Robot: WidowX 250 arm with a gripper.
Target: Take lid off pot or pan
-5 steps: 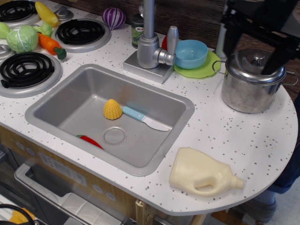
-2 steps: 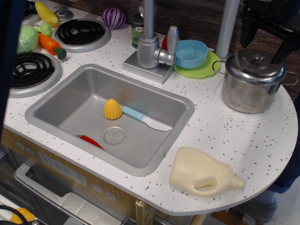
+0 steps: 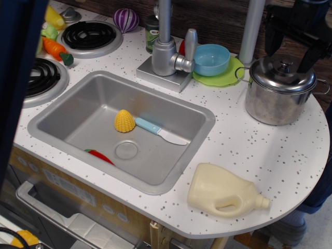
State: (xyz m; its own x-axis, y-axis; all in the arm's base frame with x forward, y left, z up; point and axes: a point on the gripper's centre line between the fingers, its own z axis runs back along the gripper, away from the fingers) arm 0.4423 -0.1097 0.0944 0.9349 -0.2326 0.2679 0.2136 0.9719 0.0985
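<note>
Far to the gripper's left and lower, a sink (image 3: pixel 67 111) held a yellow corn cob (image 3: pixel 124 121) and a knife (image 3: pixel 158 130). Nearer, to its left, a blue bowl (image 3: pixel 211 59) sat on a green plate (image 3: pixel 228 78). The black gripper (image 3: pixel 293 49) hung with its fingers spread, one on each side above the lid (image 3: pixel 282 73), which sat closed on the pot (image 3: pixel 275 101) directly beneath it.
</note>
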